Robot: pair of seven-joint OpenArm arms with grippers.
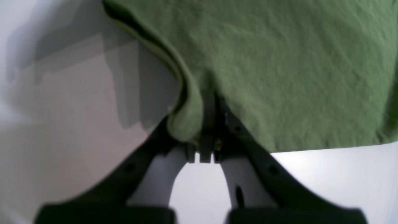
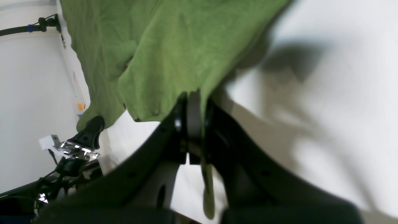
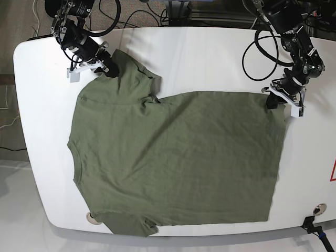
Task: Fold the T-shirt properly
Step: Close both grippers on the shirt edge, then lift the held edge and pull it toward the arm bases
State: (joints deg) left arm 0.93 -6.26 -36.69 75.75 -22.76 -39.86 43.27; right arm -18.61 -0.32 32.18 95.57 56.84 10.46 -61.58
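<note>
The olive-green T-shirt (image 3: pixel 173 163) lies spread flat on the white table (image 3: pixel 210 52), its hem toward the right and its sleeves at the far left and near left. My left gripper (image 3: pixel 273 100) is shut on the hem's far right corner; in the left wrist view the gripper (image 1: pixel 205 137) pinches a fold of the T-shirt (image 1: pixel 279 62). My right gripper (image 3: pixel 107 69) is shut on the far sleeve; in the right wrist view the gripper (image 2: pixel 194 124) clamps the T-shirt (image 2: pixel 174 46), which hangs lifted off the table. The left gripper (image 2: pixel 90 127) also shows there, far off.
Black cables (image 3: pixel 131 16) trail behind the table's far edge. Small round fittings sit near the front edge at the left (image 3: pixel 93 218) and right (image 3: pixel 317 209). The table's rounded left edge (image 3: pixel 23 105) is near the right arm.
</note>
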